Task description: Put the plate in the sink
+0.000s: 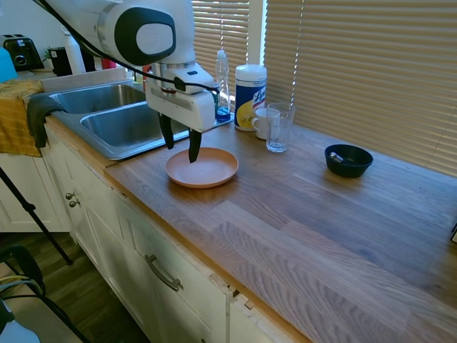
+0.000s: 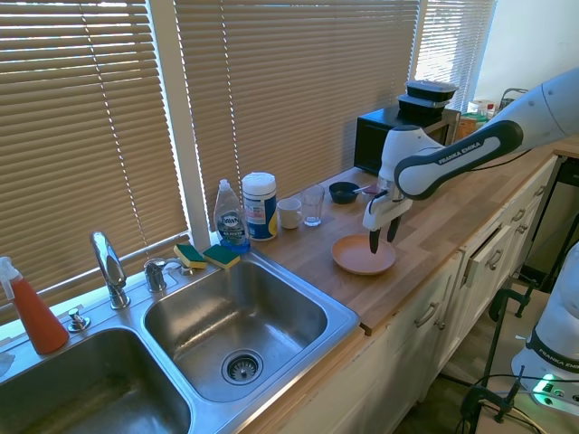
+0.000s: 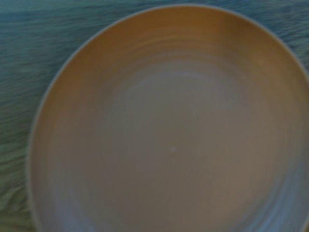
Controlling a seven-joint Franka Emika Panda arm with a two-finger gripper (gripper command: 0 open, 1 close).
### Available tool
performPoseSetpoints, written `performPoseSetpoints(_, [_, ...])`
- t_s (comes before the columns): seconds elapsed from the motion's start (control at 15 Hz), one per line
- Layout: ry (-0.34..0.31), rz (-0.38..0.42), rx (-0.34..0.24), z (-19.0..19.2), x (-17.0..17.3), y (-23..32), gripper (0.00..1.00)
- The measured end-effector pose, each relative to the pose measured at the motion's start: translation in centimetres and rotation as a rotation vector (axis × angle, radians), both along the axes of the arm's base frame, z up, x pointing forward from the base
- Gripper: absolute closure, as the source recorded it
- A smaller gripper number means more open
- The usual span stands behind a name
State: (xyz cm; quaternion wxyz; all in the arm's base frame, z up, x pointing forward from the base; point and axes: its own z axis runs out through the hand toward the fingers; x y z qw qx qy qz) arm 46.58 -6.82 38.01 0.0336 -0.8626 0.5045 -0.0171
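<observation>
Plate [image 1: 208, 170] lies on counter directly beneath open gripper [image 1: 181, 148].

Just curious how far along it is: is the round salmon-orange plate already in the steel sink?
No, the round salmon-orange plate lies on the wooden counter, beside the steel sink.

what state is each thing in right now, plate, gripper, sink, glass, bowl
round salmon-orange plate: flat on the wooden counter, empty, not gripped
two-finger gripper: open, fingers pointing down over the plate
stainless steel double-basin sink: both basins empty, faucet off
clear drinking glass: upright, looks empty
small dark blue bowl: upright, a utensil inside
</observation>
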Motion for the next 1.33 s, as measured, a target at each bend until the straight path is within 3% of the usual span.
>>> performPoseSetpoints(0.33, [0.022, -0.130, 0.048, -2.3, 1.3, -6.4, 0.00])
performPoseSetpoints(0.67, [-0.020, -0.086, 0.188, -4.5, 3.1, -9.5, 0.00])
performPoseSetpoints(0.93, [-0.039, -0.044, 0.248, -6.0, 3.7, -9.7, 0.00])
performPoseSetpoints(1.0, [-0.041, -0.038, 0.257, -6.1, 3.7, -9.7, 1.00])
performPoseSetpoints(1.33, [-0.039, -0.018, 0.284, -6.4, 3.8, -9.4, 1.00])
